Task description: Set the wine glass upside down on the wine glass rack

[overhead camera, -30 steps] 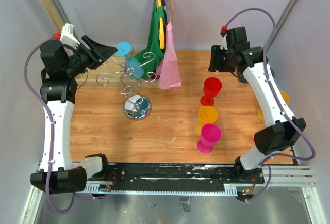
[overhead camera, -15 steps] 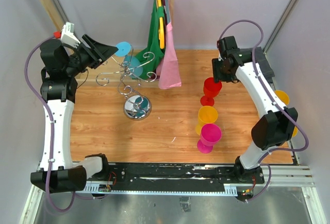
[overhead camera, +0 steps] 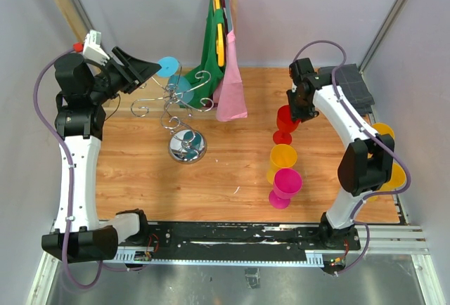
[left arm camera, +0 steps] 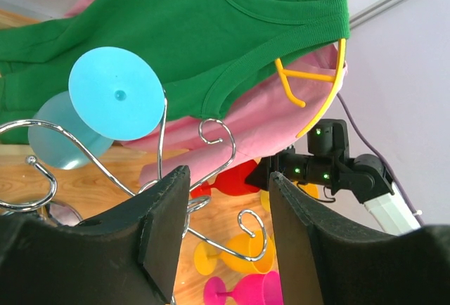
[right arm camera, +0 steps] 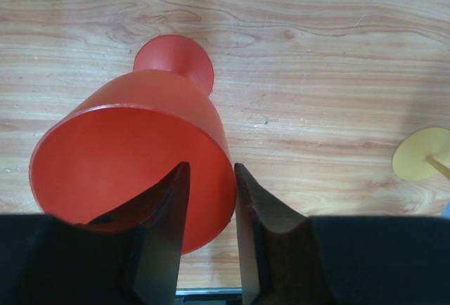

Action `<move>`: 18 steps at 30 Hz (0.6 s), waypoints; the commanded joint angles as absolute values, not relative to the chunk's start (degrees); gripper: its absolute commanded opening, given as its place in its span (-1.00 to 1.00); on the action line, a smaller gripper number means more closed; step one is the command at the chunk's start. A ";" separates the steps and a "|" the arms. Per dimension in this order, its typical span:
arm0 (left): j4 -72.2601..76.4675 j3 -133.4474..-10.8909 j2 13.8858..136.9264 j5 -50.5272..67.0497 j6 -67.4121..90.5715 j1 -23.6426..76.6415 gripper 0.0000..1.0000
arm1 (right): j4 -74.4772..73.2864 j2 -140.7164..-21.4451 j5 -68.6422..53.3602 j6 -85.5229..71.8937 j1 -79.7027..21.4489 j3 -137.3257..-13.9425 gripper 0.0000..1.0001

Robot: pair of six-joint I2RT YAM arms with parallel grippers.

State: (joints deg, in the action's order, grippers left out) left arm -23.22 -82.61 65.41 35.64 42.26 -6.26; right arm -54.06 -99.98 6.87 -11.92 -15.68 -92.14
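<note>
jaws of the right gripper (right arm camera: 209, 178) stand narrow, one finger inside the mouth of the red wine glass (right arm camera: 126, 157) and one outside, with the thin wall between them; whether they press on it yet i cannot tell. jaws of the left gripper (left arm camera: 228, 178) are about half apart and hold nothing, hovering just beside the rack (overhead camera: 184, 108)

the red glass stands on the table (overhead camera: 232, 171) well to the right of the rack, on its own foot, mouth up, its long axis upright from foot to rim. it would have to be turned right over before a hook can take it

risks, as i judge them: a pinch on one side of a smooth rim is off-centre, so the glass may swing or slip when lifted, more so when flipped. a yellow glass (overhead camera: 283, 157) and a pink glass (overhead camera: 287, 182), also right of the rack, look close enough to get knocked. at the rack a blue glass (left arm camera: 116, 94) hangs from one hook and clothes (overhead camera: 223, 66) hang just right of it; either could be bumped
</note>
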 commanded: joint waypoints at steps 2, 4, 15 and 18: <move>-21.88 -84.29 64.74 35.91 41.52 -6.55 0.09 | -53.64 -100.47 7.25 -12.19 -14.51 -91.50 -0.57; -21.91 -84.29 64.77 35.86 41.40 -6.59 0.11 | -53.61 -100.54 7.57 -12.49 -14.43 -91.51 -0.73; -21.13 -84.38 65.19 36.29 42.05 -6.55 0.07 | -52.22 -93.32 11.07 -15.59 -14.40 -95.00 -0.98; -20.36 -84.40 65.37 36.79 42.81 -6.59 0.09 | -49.33 -89.08 10.68 -16.40 -14.48 -96.73 -0.98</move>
State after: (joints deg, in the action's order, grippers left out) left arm -23.09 -82.61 65.41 35.64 42.22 -6.26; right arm -52.99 -96.07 8.88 -14.06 -14.98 -92.33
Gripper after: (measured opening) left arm 0.537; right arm 0.025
